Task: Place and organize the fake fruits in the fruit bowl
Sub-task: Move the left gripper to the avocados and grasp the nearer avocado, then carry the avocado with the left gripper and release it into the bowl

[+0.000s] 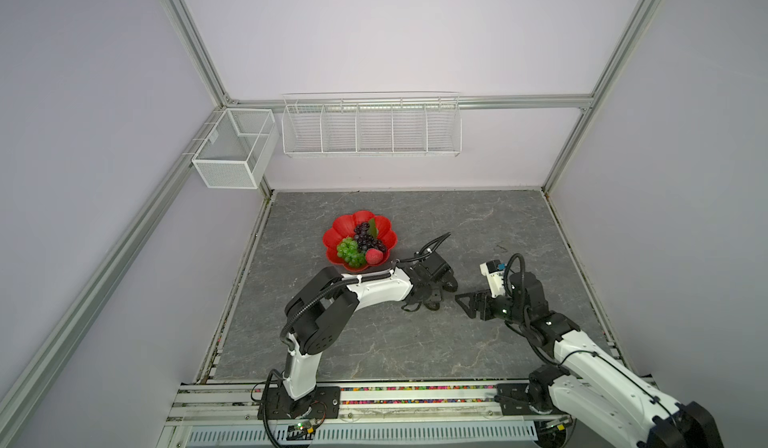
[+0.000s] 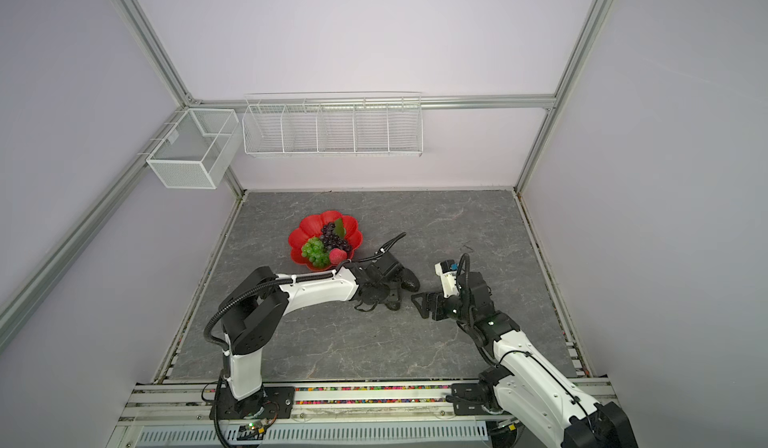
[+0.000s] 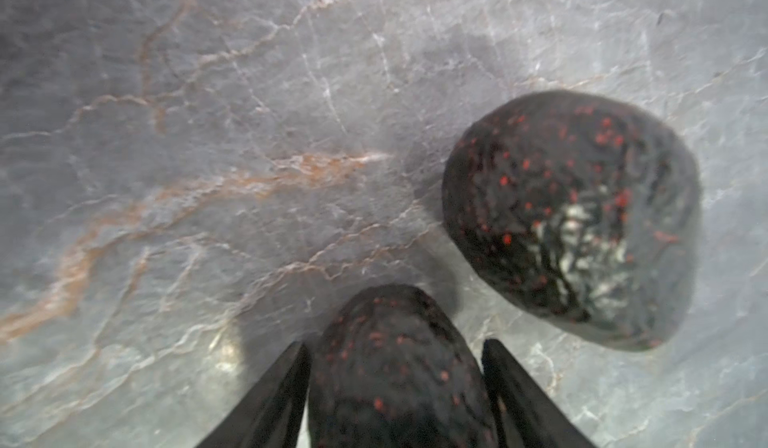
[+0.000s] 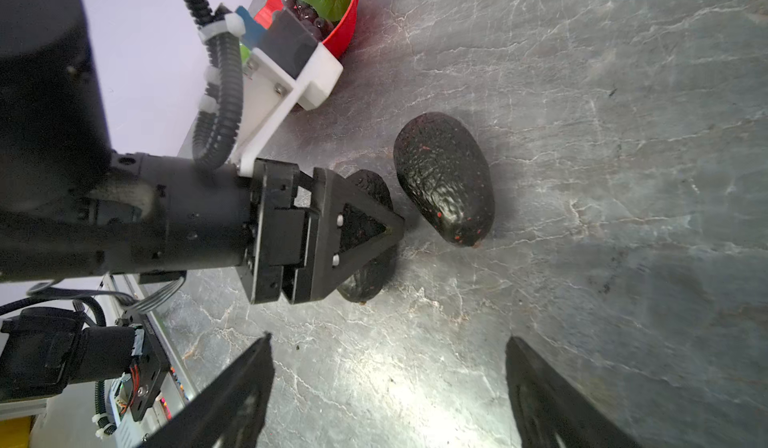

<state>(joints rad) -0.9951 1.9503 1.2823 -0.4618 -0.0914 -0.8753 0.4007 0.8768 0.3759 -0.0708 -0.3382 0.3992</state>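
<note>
Just right of the table's middle, the right gripper hovers with its jaws spread wide and empty. Near the table's middle the left gripper straddles one avocado lying on the surface, fingers close against its sides, though I cannot tell whether they pinch it; the second avocado lies free just beside it. Toward the left edge, the red bowl holds the green grapes, the purple grapes and the apple.
</note>
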